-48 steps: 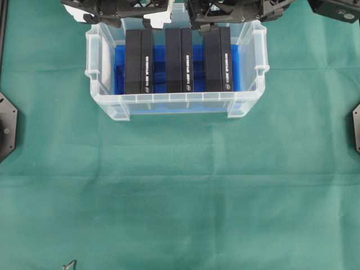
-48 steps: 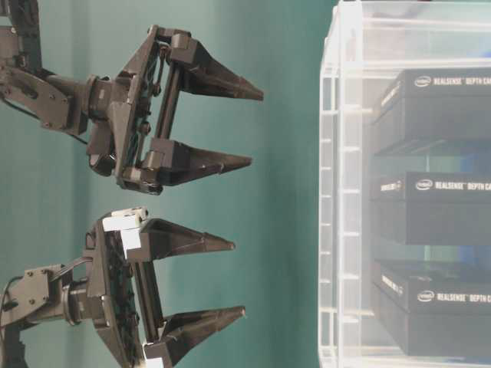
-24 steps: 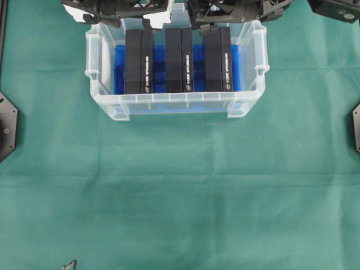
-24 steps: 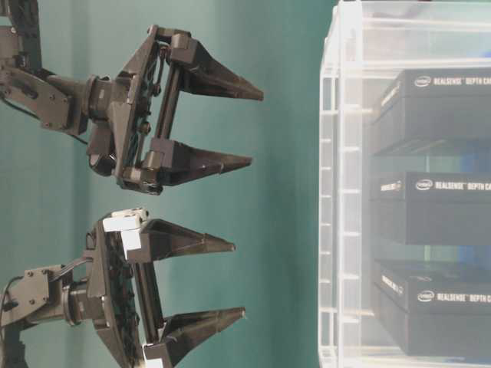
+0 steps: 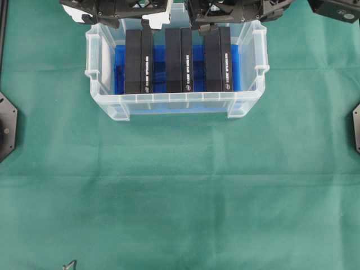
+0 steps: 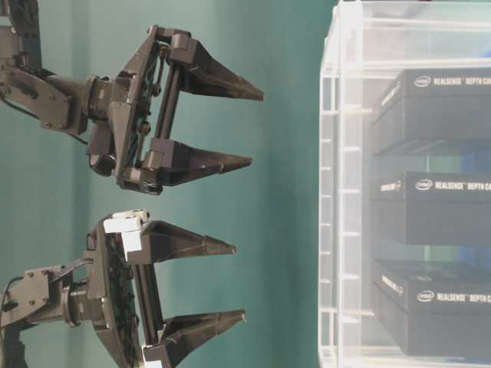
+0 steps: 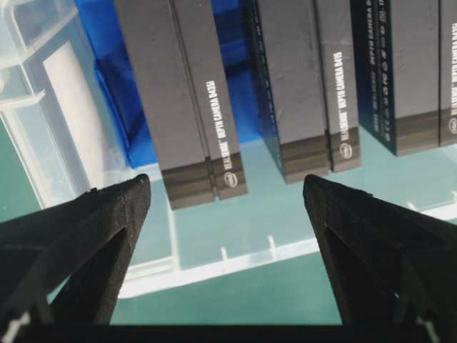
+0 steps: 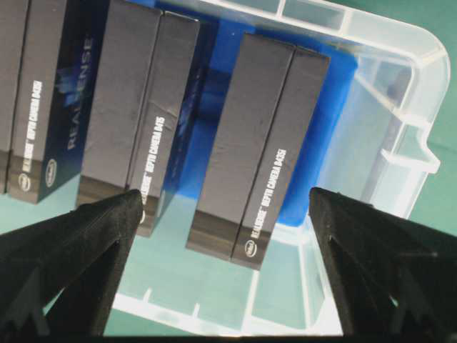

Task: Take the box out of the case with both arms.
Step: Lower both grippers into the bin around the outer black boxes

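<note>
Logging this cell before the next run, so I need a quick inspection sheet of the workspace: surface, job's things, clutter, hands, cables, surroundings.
Surface: green cloth, lightly creased.
Job's things: clear case with blue liner; three black boxes stand inside, side by side with gaps.
Clutter: small dark object at the cloth's near edge, unidentifiable.
Hands: left hand and right hand both open, empty, poised above the case.
Cables: one thin cable at the left arm's wrist.
Surroundings: black mounts at both side edges.
</note>
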Motion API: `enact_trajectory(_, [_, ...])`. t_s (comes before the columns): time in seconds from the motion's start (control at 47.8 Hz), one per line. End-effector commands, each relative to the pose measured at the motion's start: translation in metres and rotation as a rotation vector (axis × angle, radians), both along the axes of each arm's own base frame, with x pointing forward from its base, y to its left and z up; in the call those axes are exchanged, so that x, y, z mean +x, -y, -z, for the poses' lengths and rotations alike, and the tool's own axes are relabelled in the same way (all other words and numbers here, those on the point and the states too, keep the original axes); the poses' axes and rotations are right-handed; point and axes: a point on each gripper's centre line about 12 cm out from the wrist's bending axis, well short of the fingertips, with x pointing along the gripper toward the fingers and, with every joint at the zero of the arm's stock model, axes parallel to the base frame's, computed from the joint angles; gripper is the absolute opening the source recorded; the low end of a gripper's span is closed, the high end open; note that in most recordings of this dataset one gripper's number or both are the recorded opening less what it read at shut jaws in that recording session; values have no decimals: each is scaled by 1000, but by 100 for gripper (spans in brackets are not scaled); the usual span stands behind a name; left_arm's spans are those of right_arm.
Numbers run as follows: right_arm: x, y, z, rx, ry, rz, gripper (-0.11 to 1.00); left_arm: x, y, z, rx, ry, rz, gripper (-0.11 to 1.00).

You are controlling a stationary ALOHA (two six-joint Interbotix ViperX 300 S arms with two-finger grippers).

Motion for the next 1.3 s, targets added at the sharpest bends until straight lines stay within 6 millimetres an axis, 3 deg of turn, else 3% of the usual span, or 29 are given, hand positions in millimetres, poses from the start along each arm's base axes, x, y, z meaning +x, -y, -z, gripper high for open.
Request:
enact_trajectory(0.0, [1, -1, -13, -11, 38, -2, 95, -1, 1, -11, 15, 31, 3, 84])
enact_trajectory(0.356, [3, -1, -10, -10, 34, -5, 95, -2, 0, -8, 17, 20, -1, 84])
enact_trajectory(0.523, [6, -1, 2, -3, 4, -7, 95, -2, -2, -1, 38, 6, -4, 84])
enact_trajectory(0.963, [7, 0, 27, 0, -20, 9, 95, -4, -3, 34, 34, -18, -17, 84])
enact_trajectory(1.277, [5, -1, 55, 12, -27, 38, 95, -4, -4, 62, 31, -11, -27, 84])
